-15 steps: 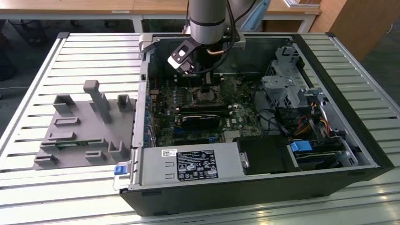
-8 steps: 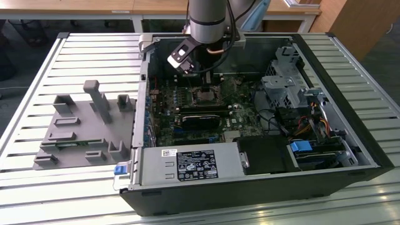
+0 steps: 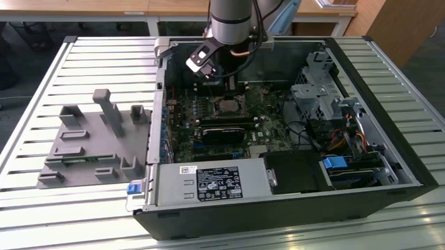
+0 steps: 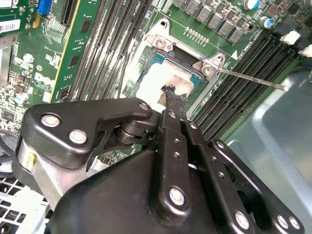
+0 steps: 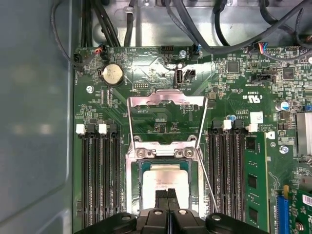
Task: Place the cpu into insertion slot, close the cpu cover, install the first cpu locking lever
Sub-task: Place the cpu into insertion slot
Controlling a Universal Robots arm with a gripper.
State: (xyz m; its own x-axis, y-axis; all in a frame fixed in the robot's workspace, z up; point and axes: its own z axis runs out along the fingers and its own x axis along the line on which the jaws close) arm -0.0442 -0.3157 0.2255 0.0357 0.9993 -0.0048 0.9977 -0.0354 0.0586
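**A:** The computer case lies open on the worktop, with the fixture beside it on the exterior view's left.

**B:** Inside, the cpu sits in the insertion slot, and the tool is right over it!

**A:** The cpu cover stands swung up, hinged at one edge of the slot.

**B:** Memory slots flank it on both sides. The locking lever runs between the slot and one bank.

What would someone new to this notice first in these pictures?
The robot arm reaching down into the open computer case in the middle of the exterior view draws the eye first. In the first wrist view, its black hand sits with fingertips together right over the cpu, which lies in the insertion slot. The silvery cpu cover stands flipped open off the slot.
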